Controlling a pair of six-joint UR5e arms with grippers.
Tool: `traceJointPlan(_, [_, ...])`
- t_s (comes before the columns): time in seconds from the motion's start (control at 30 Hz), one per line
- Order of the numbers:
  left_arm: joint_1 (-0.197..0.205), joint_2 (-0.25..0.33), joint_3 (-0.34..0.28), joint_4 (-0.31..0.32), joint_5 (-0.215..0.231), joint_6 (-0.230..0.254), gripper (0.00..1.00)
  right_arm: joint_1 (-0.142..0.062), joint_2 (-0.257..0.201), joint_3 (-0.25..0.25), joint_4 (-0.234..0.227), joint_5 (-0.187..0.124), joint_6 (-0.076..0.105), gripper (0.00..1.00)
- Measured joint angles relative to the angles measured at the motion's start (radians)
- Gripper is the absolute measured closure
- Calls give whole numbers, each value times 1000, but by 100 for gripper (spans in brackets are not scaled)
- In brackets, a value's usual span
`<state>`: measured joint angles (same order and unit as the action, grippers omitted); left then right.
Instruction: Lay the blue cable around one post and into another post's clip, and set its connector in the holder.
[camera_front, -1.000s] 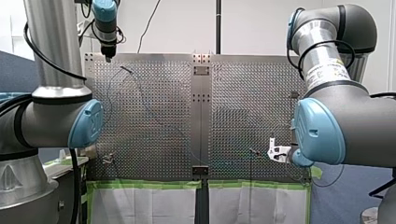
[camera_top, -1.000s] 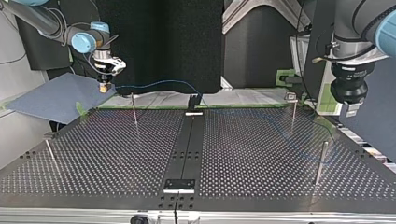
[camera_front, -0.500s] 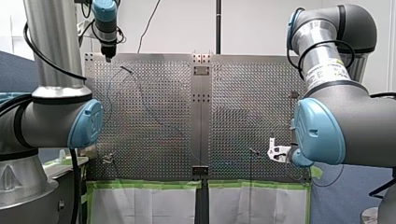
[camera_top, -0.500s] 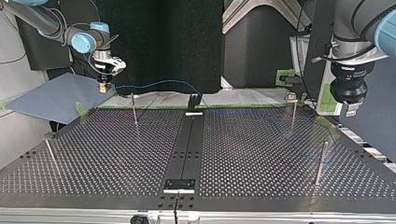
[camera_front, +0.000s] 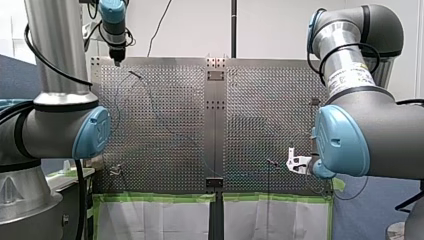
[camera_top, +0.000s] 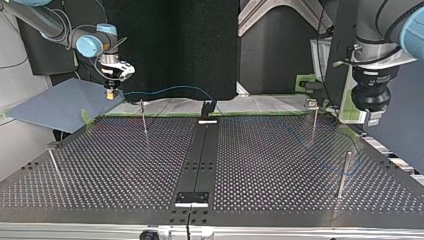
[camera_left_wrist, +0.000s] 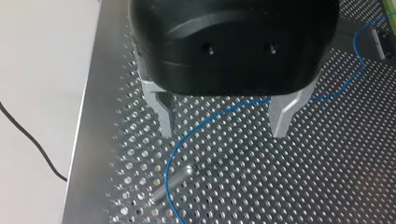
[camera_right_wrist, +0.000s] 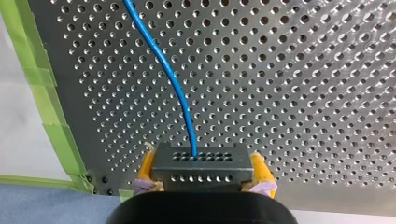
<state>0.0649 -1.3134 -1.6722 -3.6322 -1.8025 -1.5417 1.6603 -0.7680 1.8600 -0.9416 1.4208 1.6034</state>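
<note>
My right gripper is shut, its yellow pads on the two sides of a grey connector. The blue cable leaves the connector and runs ahead over the perforated plate. In the top view this gripper hangs above the table's far left corner, and the cable arcs from it towards a black block on the centre rail. My left gripper stands open above the plate; the cable passes below, between its metal fingers, beside a thin post.
Thin metal posts stand on the plate: one near my right gripper, two below my left gripper, one at the top view's left edge. Green tape lines the plate's edge.
Both grippers have shifted only slightly; neither has risen. The cable's lie is the same.
</note>
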Motion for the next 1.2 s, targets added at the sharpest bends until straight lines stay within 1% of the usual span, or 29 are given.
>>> traceJointPlan(0.23, [-11,20,-55,62,63,-22,1,-1,-1,0,11,2,-2,97])
traceJointPlan(0.33, [-19,27,-85,91,92,-44,1,0,-1,-1,15,5,-3,97])
traceJointPlan(0.43, [-32,34,-112,118,120,-69,1,0,-1,0,17,16,-3,97])
traceJointPlan(0.57, [-68,45,-154,160,161,-110,1,0,-3,0,22,35,-4,97])
traceJointPlan(0.67, [-95,40,-182,188,190,-138,1,1,-7,0,32,47,-7,97])
traceJointPlan(0.83, [-139,8,-226,232,234,-182,1,-1,-20,0,54,80,-11,97])
traceJointPlan(0.9, [-159,-11,-246,252,253,-202,1,0,-23,0,58,88,-12,97])
traceJointPlan(0.97, [-177,-29,-264,270,261,-219,1,2,-25,0,61,92,-12,97])
traceJointPlan(1.03, [-192,-44,-279,285,257,-225,1,4,-26,0,62,94,-12,97])
traceJointPlan(1.2, [-236,-88,-323,328,222,-249,1,7,-27,1,62,95,-12,97])
